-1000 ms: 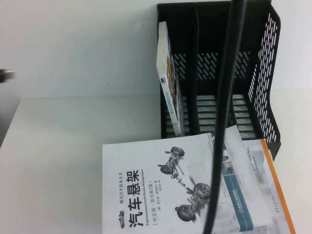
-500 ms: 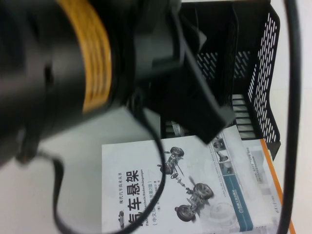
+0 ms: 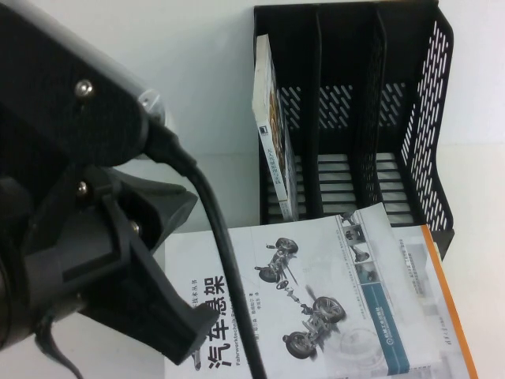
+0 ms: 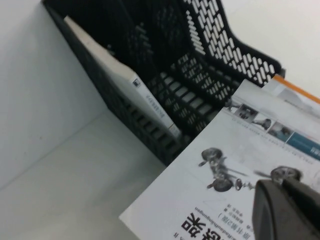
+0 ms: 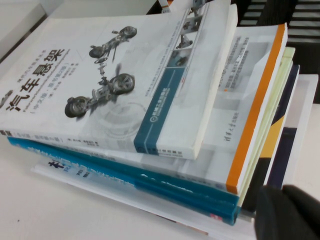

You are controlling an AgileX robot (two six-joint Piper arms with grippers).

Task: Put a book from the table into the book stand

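The book point(image 3: 272, 150) stands on edge, leaning, in the left compartment of the black book stand point(image 3: 426, 95) at the far right of the table point(image 3: 237, 197). It also shows in the left wrist view point(image 4: 117, 75), inside the stand point(image 4: 225, 45). My left arm point(image 3: 87, 237) fills the near left of the high view. My left gripper point(image 4: 287, 210) is shut and empty, above the white suspension book point(image 4: 220, 165). My right gripper point(image 5: 290, 215) is shut and empty, beside the near corner of the book stack; it is out of the high view.
A stack of several books lies in front of the stand, with the white suspension book point(image 3: 331, 292) on top and an orange-edged book point(image 3: 446, 300) under it. The stand's middle and right compartments hold nothing. A black cable point(image 3: 225, 260) crosses the top cover.
My left arm swept across the high view and now sits at the lower left, so the stand shows again. The book stays in the left compartment.
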